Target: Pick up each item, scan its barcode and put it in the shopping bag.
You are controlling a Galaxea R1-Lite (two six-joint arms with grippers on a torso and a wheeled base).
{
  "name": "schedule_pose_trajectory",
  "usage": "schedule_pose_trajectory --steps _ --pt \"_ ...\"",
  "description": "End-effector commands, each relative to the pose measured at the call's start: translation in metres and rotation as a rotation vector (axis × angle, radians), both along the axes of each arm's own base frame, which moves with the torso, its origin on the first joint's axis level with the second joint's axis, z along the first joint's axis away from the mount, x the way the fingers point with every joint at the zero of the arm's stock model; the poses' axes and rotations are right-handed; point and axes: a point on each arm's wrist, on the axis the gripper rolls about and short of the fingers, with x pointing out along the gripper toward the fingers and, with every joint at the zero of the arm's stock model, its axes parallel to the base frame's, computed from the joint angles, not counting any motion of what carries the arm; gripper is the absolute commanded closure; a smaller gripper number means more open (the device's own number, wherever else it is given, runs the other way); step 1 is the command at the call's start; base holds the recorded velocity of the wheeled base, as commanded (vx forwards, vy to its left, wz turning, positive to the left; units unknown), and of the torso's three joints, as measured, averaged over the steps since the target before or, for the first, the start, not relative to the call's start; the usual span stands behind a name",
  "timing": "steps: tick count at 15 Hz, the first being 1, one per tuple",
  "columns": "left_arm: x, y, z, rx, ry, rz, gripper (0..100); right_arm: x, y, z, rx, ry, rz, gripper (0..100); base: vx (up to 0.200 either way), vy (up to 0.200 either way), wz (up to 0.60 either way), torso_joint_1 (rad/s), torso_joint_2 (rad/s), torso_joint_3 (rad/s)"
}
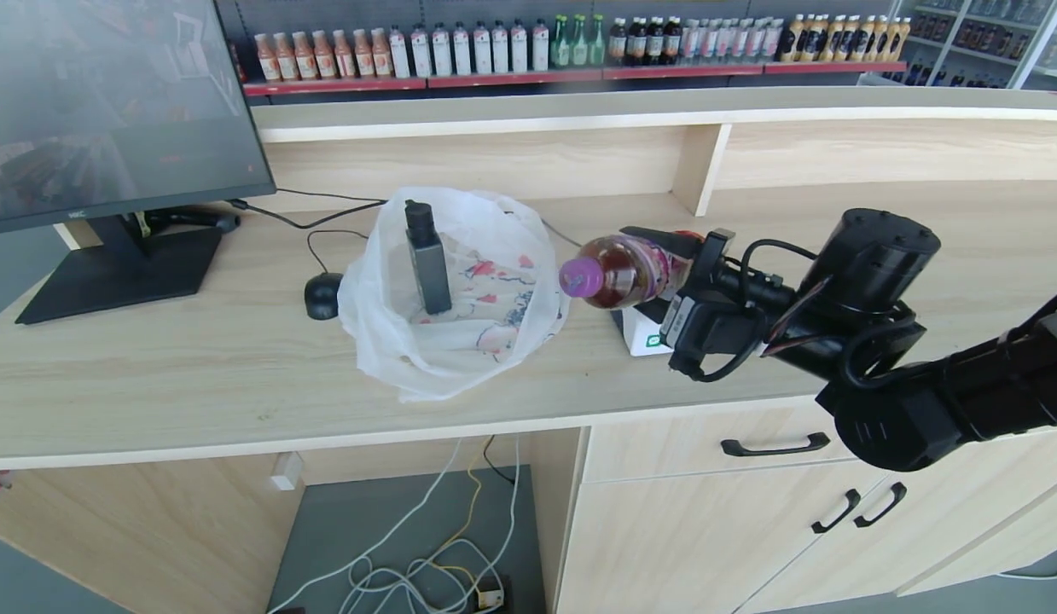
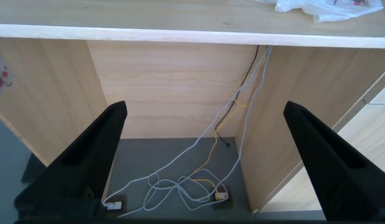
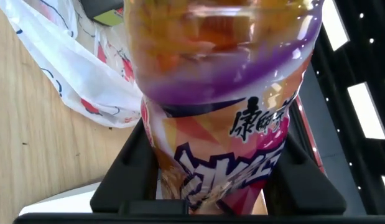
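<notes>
Firstly, the counter (image 1: 195, 375) carries the shopping bag (image 1: 383, 333), and every place below is given from this bag. The bag lies open and slumped, and nothing holds its thin plastic mouth. I think this is the main risk: a bottle brought in low could press the soft rim flat or drag the bag along the wood, and then it would land outside.

The right gripper (image 1: 656, 266) is to the right of the bag, just beside its rim and a little above it. Its jaws pinch the bottle (image 1: 615, 273) around the labelled body. The left gripper (image 2: 204, 109) hangs back from the bag, in front of the counter edge. Its fingers are spread wide and hold nothing, so it gives the bag no support.

The bottle lies nearly level, with its purple cap (image 1: 581, 278) pointing toward the bag. The label is smooth and round, so the bottle may turn or slide in the grip when the wrist tilts.

A dark grey container (image 1: 428, 260) stands upright inside the bag. It is tall and narrow, and a bottle dropped onto it would probably knock it over.

A small white box (image 1: 643, 339) sits to the right of the bag, directly under the held bottle. I cannot tell if it is the scanner, so bagging now might skip the scan.
</notes>
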Motion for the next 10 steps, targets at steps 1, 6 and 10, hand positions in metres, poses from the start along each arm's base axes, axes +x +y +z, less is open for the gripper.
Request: schedule_pose_trajectory --steps 1,6,10 --pt "0.0000 0.0000 0.0000 0.000 0.000 0.000 0 0.0030 0.0011 -0.0052 -0.008 0.008 0.000 100 0.000 0.000 0.00 0.000 0.00 0.000" --pt "0.0000 0.0000 0.0000 -0.002 0.000 0.001 0 0.0059 0.0054 -0.0102 -0.012 0.013 0.004 100 0.000 0.000 0.00 0.000 0.00 0.000" --pt "0.0000 0.0000 0.0000 0.000 0.000 0.000 0 0.0083 0.0090 -0.0081 -0.005 0.007 0.011 100 0.000 0.000 0.00 0.000 0.00 0.000"
